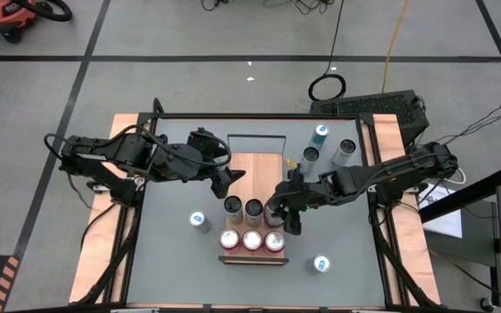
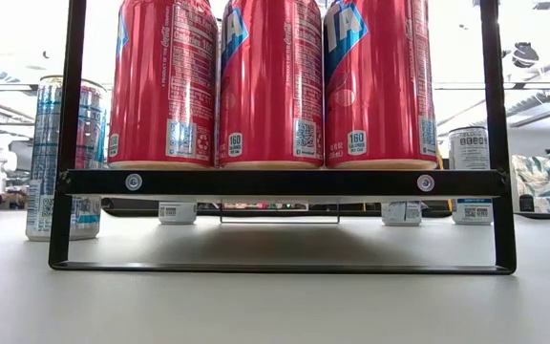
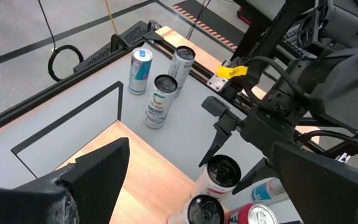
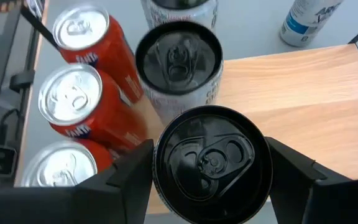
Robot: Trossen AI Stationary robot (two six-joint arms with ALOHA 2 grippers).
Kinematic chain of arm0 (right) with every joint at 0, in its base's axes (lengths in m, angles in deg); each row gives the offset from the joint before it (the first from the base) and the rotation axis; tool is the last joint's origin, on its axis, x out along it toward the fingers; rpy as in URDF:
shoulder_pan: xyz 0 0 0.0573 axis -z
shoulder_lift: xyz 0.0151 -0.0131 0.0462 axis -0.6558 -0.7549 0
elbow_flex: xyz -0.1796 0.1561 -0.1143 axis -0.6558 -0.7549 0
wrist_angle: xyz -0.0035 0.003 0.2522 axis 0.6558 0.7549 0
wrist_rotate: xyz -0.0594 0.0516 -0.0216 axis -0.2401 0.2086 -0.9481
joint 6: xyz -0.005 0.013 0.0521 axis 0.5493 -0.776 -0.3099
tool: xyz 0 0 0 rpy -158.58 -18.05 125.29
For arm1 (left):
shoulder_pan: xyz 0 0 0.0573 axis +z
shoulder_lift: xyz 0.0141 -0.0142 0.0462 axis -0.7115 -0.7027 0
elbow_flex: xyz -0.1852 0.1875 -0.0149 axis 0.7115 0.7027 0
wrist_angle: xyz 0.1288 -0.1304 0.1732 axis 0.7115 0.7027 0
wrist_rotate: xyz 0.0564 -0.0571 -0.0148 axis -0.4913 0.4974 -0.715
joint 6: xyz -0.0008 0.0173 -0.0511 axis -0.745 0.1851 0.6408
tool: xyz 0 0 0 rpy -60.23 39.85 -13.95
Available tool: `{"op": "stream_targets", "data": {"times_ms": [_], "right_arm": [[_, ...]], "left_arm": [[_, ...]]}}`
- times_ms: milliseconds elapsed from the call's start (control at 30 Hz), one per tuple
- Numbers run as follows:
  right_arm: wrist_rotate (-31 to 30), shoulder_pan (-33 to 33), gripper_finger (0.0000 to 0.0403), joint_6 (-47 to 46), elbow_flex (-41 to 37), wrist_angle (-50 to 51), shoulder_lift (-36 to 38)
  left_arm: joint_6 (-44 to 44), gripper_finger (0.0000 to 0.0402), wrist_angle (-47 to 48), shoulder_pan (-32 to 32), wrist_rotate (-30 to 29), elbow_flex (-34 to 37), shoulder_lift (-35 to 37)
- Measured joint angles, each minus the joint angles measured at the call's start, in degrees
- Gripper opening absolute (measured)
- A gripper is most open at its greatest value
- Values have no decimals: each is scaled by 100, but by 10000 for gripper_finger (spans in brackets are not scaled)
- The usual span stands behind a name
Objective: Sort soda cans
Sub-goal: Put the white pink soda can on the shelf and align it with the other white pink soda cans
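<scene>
In the low view, the 3 red cans (image 2: 272,81) are cut off at the top edge.

1. Three cans (image 1: 251,240) stand in one row on the wooden board (image 1: 255,169), at its front edge.
2. Three more cans (image 1: 253,209) stand in a row just behind them.
3. Three cans (image 1: 321,145) stand right of the board, far back.
4. Single cans stand front-left (image 1: 199,221) and front-right (image 1: 321,263).

Red cans (image 1: 251,241) — one row
</scene>
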Motion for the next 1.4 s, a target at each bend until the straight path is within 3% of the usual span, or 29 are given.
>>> {"op": "stream_targets", "data": {"times_ms": [833, 1167, 1400], "right_arm": [[-4, 0, 222, -275, -265, -354, 4], [5, 0, 281, -278, -267, -373, 0], [5, 0, 294, -279, -269, -381, 0]], "left_arm": [[4, 393, 291, 0, 3, 0, 0], [2, 393, 293, 0, 3, 0, 0], [2, 393, 293, 0, 3, 0, 0]]}}
